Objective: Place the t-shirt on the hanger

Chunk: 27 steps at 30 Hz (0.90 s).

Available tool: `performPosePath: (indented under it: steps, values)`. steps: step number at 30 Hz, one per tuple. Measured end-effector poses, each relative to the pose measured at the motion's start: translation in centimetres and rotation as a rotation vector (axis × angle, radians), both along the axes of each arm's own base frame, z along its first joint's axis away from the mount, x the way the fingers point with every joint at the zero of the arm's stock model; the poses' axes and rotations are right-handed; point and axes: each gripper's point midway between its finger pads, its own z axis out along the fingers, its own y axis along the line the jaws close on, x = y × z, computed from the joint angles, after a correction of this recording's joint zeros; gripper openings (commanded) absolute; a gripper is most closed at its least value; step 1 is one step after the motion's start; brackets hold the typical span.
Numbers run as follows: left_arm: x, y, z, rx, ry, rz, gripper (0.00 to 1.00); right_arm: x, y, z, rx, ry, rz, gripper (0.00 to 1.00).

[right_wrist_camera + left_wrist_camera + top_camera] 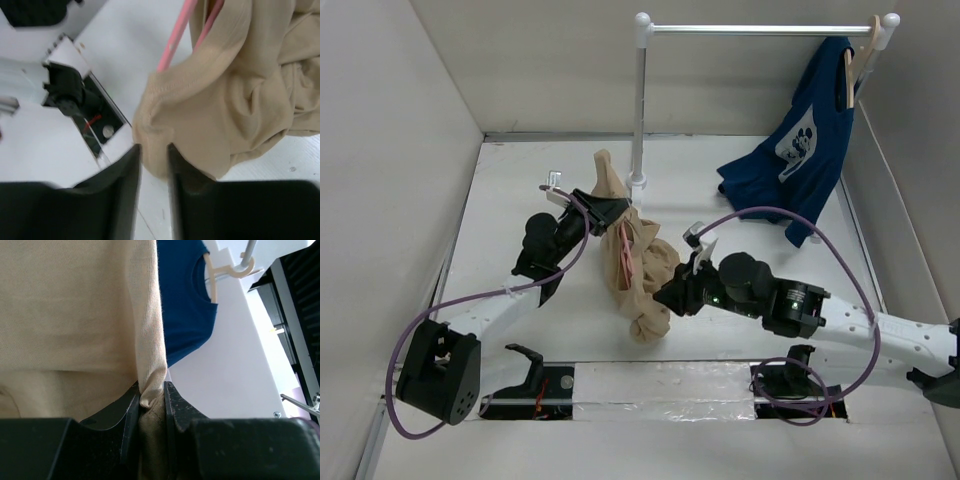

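The left gripper [607, 211] is pinching a fold of the tan t-shirt [645, 275], its jaws pressed tight on the fabric. It is holding that end up above the white surface [520, 180], in front of the rack post [640, 110]. From there the shirt is drooping in a rumpled bundle toward the near edge. The right gripper [668, 293] is at the lower hem, jaws opening with the cloth's edge just at their tips. The pink hanger [624, 256] is sitting among the folds in the middle of the shirt, its thin bars running into the fabric; its hook is not showing. At the far right, a dark blue t-shirt [800, 150] is hanging on a wooden hanger [860, 60] from the rail [760, 30], its lower part trailing onto the surface.
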Motion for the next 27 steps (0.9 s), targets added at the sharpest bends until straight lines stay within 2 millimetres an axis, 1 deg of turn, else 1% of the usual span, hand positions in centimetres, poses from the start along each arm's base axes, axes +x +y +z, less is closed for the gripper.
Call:
performPosePath:
  steps: [1, 3, 4, 5, 6, 7, 9, 11, 14, 15, 16, 18, 21, 24, 27]
  values:
    - [-0.1, 0.0, -0.3, 0.004, 0.007, -0.001, 0.00, 0.1, -0.1, 0.8, 0.016, -0.009, -0.005, 0.50]
    - [-0.4, 0.2, -0.9, 0.012, 0.022, -0.001, 0.00, 0.4, -0.2, 2.9, 0.049, -0.042, -0.014, 0.56]
    - [-0.5, 0.2, -1.2, 0.014, 0.028, -0.001, 0.00, 0.5, -0.2, 3.7, 0.060, -0.054, -0.019, 0.54]
    - [-0.6, 0.2, -1.4, 0.016, 0.032, -0.001, 0.00, 0.7, -0.2, 4.5, 0.070, -0.071, -0.026, 0.43]
    - [-0.6, 0.3, -1.5, 0.017, 0.035, -0.001, 0.00, 0.9, -0.1, 5.0, 0.070, -0.087, -0.029, 0.08]
    - [-0.7, 0.3, -1.7, 0.019, 0.039, -0.001, 0.00, 1.2, 0.0, 5.5, 0.069, -0.103, -0.034, 0.00]
    - [-0.7, 0.3, -1.9, 0.020, 0.043, -0.001, 0.00, 1.9, 0.6, 6.2, 0.075, -0.121, -0.052, 0.00]
    - [-0.7, 0.3, -1.9, 0.020, 0.042, -0.001, 0.00, 2.9, 1.5, 6.2, 0.060, -0.140, -0.075, 0.00]
    - [-0.7, 0.3, -1.7, 0.019, 0.039, 0.000, 0.00, 4.4, 3.1, 4.8, 0.005, -0.152, -0.104, 0.29]
    - [-0.8, 0.3, -1.7, 0.018, 0.038, 0.000, 0.00, 4.9, 3.6, 4.2, -0.019, -0.156, -0.112, 0.43]
    - [-0.8, 0.3, -1.5, 0.016, 0.034, 0.000, 0.00, 5.3, 4.2, 3.7, -0.039, -0.160, -0.120, 0.46]
    - [-0.9, 0.4, -1.3, 0.014, 0.028, 0.000, 0.00, 6.3, 5.1, 2.7, -0.080, -0.173, -0.138, 0.47]
    - [-1.0, 0.4, -1.0, 0.011, 0.021, 0.000, 0.00, 7.3, 5.9, 1.5, -0.125, -0.181, -0.161, 0.43]
    - [-1.1, 0.5, -0.9, 0.009, 0.017, 0.000, 0.00, 8.0, 6.1, 0.7, -0.154, -0.188, -0.189, 0.41]
    - [-1.1, 0.5, -1.0, 0.011, 0.019, 0.000, 0.00, 8.6, 6.2, 0.4, -0.164, -0.195, -0.216, 0.38]
